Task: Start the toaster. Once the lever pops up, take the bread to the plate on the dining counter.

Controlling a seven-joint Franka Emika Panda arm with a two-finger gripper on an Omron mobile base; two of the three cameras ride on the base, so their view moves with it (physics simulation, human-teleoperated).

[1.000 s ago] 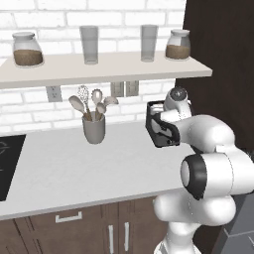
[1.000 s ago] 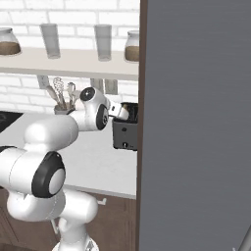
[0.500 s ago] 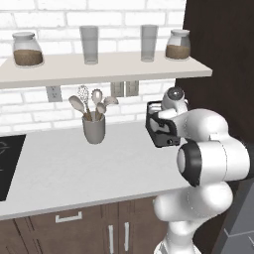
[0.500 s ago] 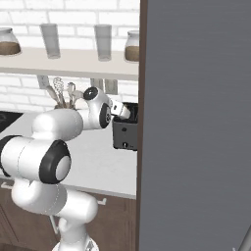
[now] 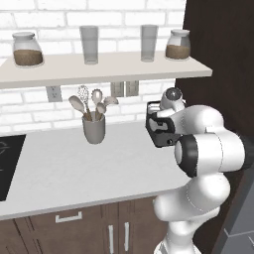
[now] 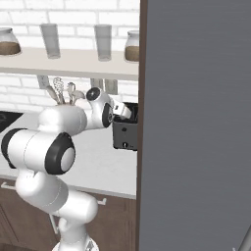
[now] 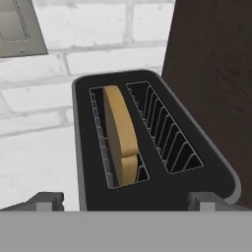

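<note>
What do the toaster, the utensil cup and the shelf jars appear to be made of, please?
The toaster looks like matte black plastic or coated metal with a thin grey rim; thin wire guides line its slots. The utensil cup looks like dull grey ceramic or metal, plain and unglossy. The jars look like clear glass, since their brown contents show through.

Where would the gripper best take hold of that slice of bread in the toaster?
Probably by its rounded top edge, coming straight down from above: the bread stands upright in one slot of the toaster, only its top protruding. The gripper would pinch its two flat faces.
</note>
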